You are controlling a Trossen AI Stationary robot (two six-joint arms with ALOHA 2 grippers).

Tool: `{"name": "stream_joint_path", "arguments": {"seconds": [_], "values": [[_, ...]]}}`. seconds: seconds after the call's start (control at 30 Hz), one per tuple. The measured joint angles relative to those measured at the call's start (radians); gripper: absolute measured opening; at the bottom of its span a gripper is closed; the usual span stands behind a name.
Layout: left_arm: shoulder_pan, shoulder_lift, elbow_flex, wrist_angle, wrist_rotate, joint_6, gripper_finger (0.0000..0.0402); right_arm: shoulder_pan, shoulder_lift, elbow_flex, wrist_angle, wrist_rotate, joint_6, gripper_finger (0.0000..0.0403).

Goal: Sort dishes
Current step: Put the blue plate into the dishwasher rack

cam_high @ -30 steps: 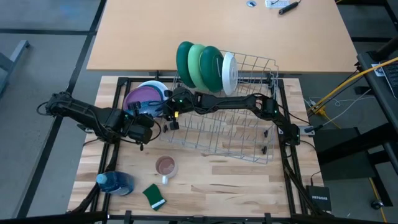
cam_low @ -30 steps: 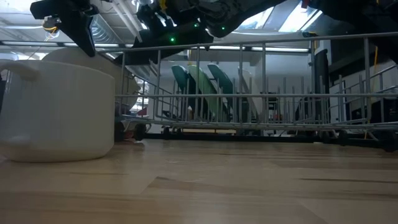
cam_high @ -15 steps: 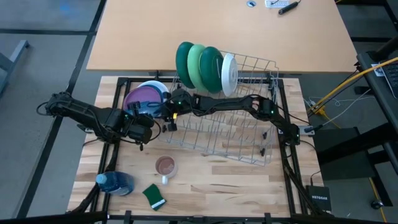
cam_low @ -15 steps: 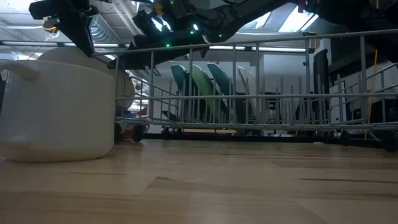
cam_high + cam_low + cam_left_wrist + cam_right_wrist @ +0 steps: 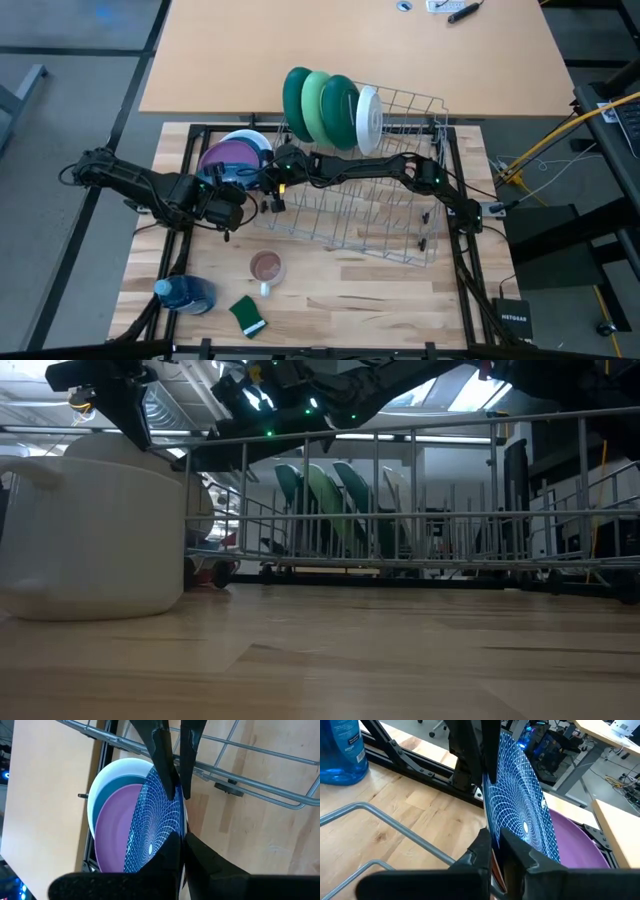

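Note:
A blue plate with a white web pattern (image 5: 156,820) stands on edge between my two grippers, over a stack of purple (image 5: 112,830), teal and white dishes at the table's left. My left gripper (image 5: 177,847) is shut on one side of its rim. My right gripper (image 5: 495,842) reaches across the wire rack (image 5: 385,235) and is shut on the opposite side. Two dark green plates (image 5: 297,100), a light green one (image 5: 318,103) and a white one (image 5: 368,115) stand on edge in the rack's far slots. My left gripper pinches the blue plate's rim (image 5: 172,836) between its two fingers, coming from the table's left and slanting down. The plate stands on edge above the stack. Whether its lower rim touches the purple plate, I cannot tell. My right gripper pinches the opposite part of the rim (image 5: 492,827) between its two fingers, one on each face. It comes nearly level from the table's right, over the rack's left end. The plate stands upright in the hold.
A small white mug (image 5: 267,267), a blue bottle (image 5: 185,294) and a green sponge (image 5: 247,315) lie near the table's front left. The rack fills the middle and right. A tan desk (image 5: 350,40) lies beyond the far edge.
My right gripper has shut on the blue plate's rim and sunk slightly. In the low view the rack's top rail has shifted. My left gripper has kept its hold.

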Motion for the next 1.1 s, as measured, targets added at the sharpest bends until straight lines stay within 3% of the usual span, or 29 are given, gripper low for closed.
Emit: {"name": "stream_joint_path", "arguments": {"seconds": [0.77,0.93,1.1], "values": [[0.005,0.001,0.002,-0.062,0.026,0.079,0.0019,-0.001,0.005,-0.002,0.053,-0.016,-0.002,0.0014],[0.051,0.001,0.002,-0.066,0.082,0.007,0.0067,-0.001,0.005,-0.002,0.056,-0.016,0.0,0.0013],[0.096,0.002,0.001,-0.064,0.134,0.03,0.0129,-0.001,0.005,-0.002,0.058,-0.028,0.001,0.0013]]}}
